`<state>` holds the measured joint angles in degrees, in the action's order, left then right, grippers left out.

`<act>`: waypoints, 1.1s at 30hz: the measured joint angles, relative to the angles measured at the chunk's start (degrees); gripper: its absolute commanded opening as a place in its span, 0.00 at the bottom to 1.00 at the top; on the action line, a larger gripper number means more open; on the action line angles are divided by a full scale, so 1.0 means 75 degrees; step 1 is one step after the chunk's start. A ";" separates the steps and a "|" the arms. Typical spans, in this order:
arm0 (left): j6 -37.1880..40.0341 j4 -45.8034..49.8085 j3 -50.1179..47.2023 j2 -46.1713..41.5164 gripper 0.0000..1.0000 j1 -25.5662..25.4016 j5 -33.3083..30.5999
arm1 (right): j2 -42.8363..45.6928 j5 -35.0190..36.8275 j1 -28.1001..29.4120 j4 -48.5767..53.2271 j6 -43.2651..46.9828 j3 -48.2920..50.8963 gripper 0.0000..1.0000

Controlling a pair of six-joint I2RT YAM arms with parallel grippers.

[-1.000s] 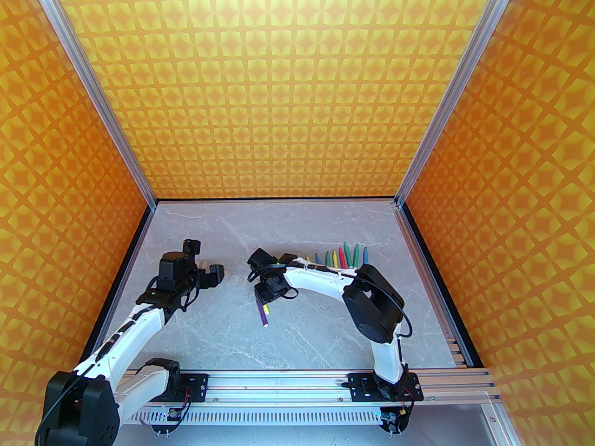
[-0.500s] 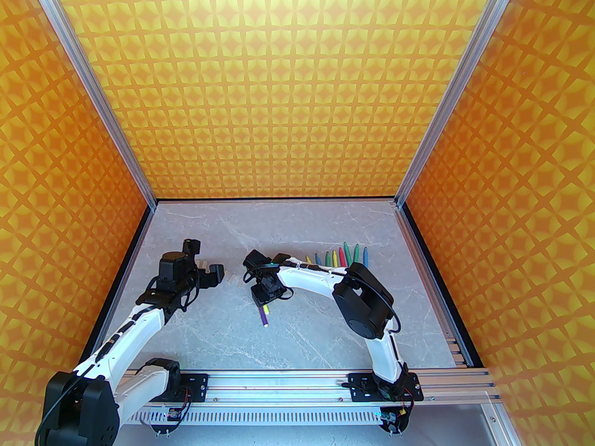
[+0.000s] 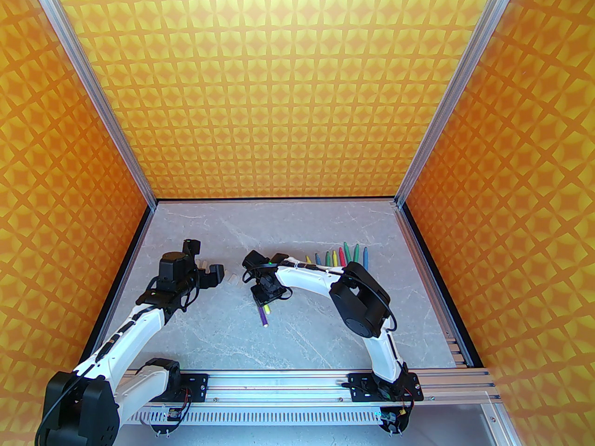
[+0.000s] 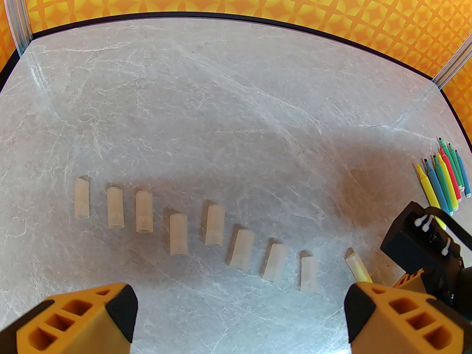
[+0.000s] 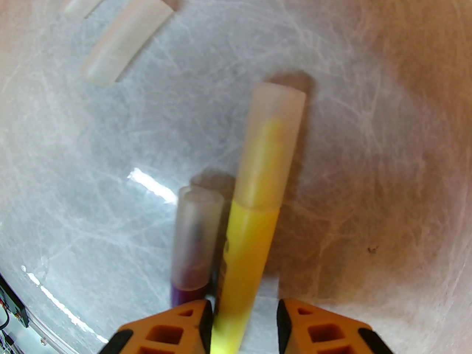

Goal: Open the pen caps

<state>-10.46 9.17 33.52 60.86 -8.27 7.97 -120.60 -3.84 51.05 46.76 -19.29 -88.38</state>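
Eight clear caps (image 4: 214,225) lie in a loose row on the grey table (image 4: 221,87). We see the left gripper (image 4: 239,308) hovering above them with its jaws spread wide. Well off to the right of that row, the uncapped pens (image 4: 444,183) lie side by side, their pointed tips toward the back wall. Nearer the middle, we find the right gripper (image 5: 243,308) low over two pens lying against each other: a yellow pen (image 5: 247,264) and a purple pen (image 5: 188,293), each with a fitted cap (image 5: 269,146) on its tip. These jaws stand a little apart astride the yellow barrel; one finger (image 5: 184,326) sits close against it, and we see a gap at the other. The purple pen lies just outside the jaws.
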 measured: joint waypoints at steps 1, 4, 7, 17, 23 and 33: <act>0.0000 0.0000 0.0000 -0.0015 0.98 0.0000 0.0000 | -0.0070 0.0003 0.0000 0.0052 0.0000 -0.0064 0.34; 0.0000 0.0000 0.0000 -0.0047 0.98 0.0000 0.0000 | -0.0189 0.0035 0.0000 0.0262 0.0000 -0.0309 0.33; 0.0000 0.0000 0.0000 -0.0073 0.98 0.0000 0.0000 | -0.0350 0.0058 0.0000 0.0452 0.0003 -0.0539 0.33; 0.0000 0.0006 0.0000 -0.0297 0.98 0.0000 -0.0003 | -0.0842 0.0254 0.0035 0.1288 0.0006 -0.1346 0.30; 0.0000 0.0003 -0.0003 -0.0303 0.98 0.0000 -0.0003 | -0.0953 0.0344 0.0050 0.1472 0.0006 -0.1510 0.28; -0.0003 0.0003 -0.0023 -0.0306 0.98 0.0000 -0.0012 | -0.1067 0.0452 0.0055 0.1652 -0.0064 -0.1684 0.18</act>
<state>-10.48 9.19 33.34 58.57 -8.27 7.88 -128.60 -0.45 51.46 59.16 -19.77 -101.01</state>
